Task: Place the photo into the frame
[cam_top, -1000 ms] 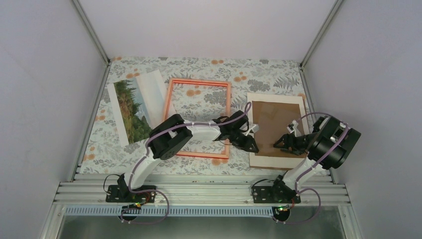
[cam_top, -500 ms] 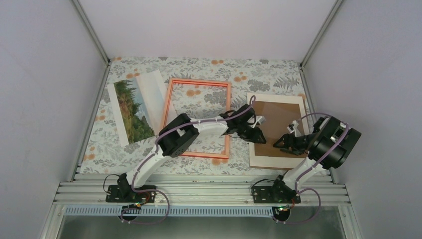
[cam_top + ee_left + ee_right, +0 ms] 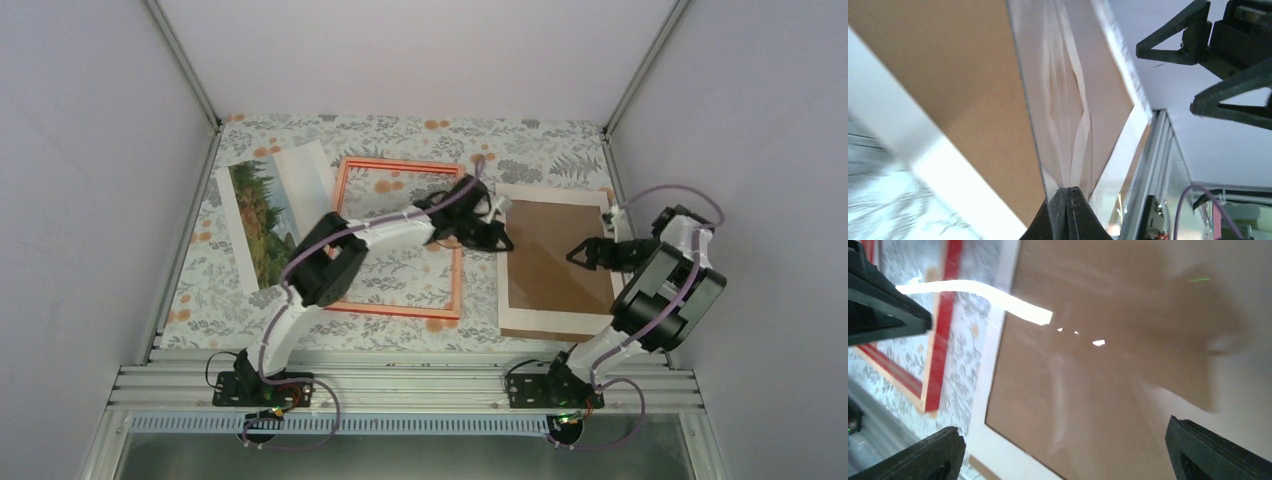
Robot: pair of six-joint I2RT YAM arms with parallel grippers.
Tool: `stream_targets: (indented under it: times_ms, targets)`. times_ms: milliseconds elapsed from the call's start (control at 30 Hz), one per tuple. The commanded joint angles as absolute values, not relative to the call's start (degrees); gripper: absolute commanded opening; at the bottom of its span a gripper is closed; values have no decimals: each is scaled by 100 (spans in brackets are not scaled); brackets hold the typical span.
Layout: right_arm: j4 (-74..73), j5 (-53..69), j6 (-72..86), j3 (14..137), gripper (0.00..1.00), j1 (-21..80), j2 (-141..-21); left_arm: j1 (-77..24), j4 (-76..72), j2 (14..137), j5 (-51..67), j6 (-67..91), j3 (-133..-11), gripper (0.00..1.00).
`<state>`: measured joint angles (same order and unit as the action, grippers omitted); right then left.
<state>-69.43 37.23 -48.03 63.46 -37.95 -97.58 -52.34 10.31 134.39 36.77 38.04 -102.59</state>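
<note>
Right gripper [image 3: 585,252] hangs spread over the brown board [image 3: 555,270], left gripper [image 3: 1069,200] pinches a clear sheet [image 3: 1063,100] beside the frame [image 3: 390,310], and the photo [image 3: 265,220] lies flat well left beyond it, long axis running away from the bases, nearer the left one.

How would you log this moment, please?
left gripper: shut on clear sheet | right gripper: open above backing board | photo: outside frame

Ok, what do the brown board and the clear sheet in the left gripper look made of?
The brown board: matte, flat, uniform tan, probably hardboard or card. The clear sheet, pinched by the left gripper: see-through, glossy, rippled reflections, likely thin plastic.
</note>
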Motion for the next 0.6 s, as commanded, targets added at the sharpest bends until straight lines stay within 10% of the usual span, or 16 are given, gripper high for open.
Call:
stream_targets:
  times_ms: [0,567]
  targets:
    - [-7360,4636,-5066,6962,100,-3814,-9064,-4718,763,12250,3691,3407,-9703,2]
    - [-6083,5475,-3583,6400,100,-3382,-8351,-2547,1873,10562,4342,1769,-7263,2]
